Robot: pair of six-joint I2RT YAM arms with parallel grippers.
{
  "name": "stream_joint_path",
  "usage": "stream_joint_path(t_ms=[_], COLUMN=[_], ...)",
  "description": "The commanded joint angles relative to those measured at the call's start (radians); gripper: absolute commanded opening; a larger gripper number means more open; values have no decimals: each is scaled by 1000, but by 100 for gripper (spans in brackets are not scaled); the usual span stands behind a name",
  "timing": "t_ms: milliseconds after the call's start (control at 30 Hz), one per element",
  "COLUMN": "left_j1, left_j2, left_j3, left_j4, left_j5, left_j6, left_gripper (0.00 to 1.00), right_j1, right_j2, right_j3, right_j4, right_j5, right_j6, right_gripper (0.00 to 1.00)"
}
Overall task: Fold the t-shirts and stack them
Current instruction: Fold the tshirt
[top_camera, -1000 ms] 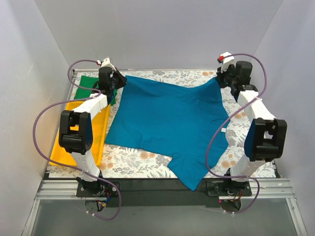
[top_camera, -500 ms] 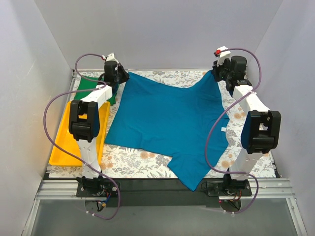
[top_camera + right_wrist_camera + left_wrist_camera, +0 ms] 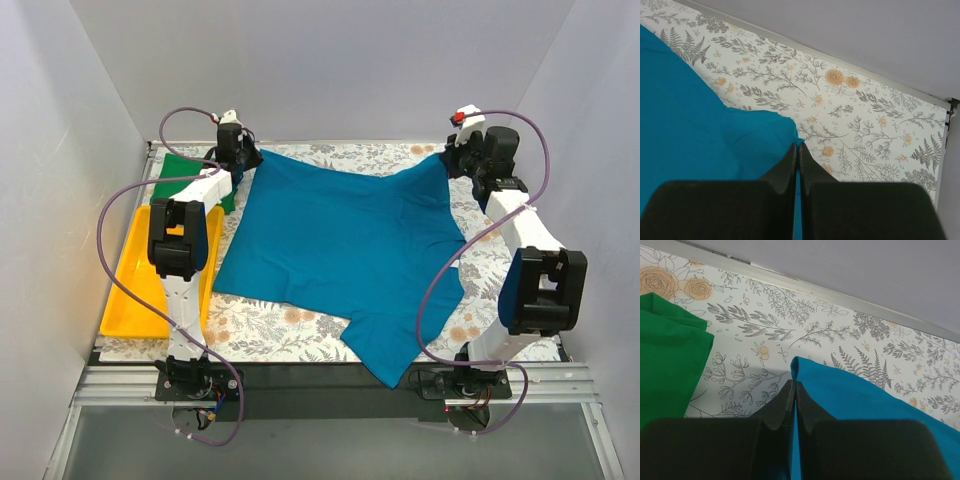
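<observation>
1. Top external view: plain teal-blue short-sleeved cloth t-shirt (image 3: 340, 250), spread open across the middle of the white floral-patterned counter (image 3: 260, 335). One part reaches over the counter's near edge.
2. Left end effector (image 3: 247, 158): at the far left corner of the teal-blue t-shirt. The left wrist view shows its black fingers pressed together, with that corner of teal cloth pinched between them.
3. Right end effector (image 3: 447, 160): at the far right corner of the teal-blue t-shirt. The right wrist view shows its fingers likewise together, clamped on the cloth's edge.
4. Bright green plain cloth t-shirt (image 3: 185, 172): lies in layers just left of the teal-blue t-shirt's far left corner. A strip of bare counter separates the two, and the left arm partly hides it from above.
5. Yellow rectangular plastic tray (image 3: 130, 290): left of the teal-blue t-shirt, alongside its left edge. Whether its far end touches the green t-shirt cannot be told.
</observation>
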Motion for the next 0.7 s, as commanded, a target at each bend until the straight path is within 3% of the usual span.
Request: stream_joint_path(t_ms=[0, 400, 667], left_j1=[9, 32, 52], left_j2=[-57, -218, -287], left_j3=[-19, -254, -331], left_j4=[4, 152, 185], left_j5=[-34, -1, 57], left_j6=[22, 19, 7], left_gripper=[0, 0, 0], right_j1=[-16, -41, -49], right_j2=[-82, -220, -278], right_j3=[-53, -221, -284], right_j4=[49, 50, 49], right_j5=[-31, -53, -59], right_j6=[14, 8, 11], right_gripper=[1, 1, 1])
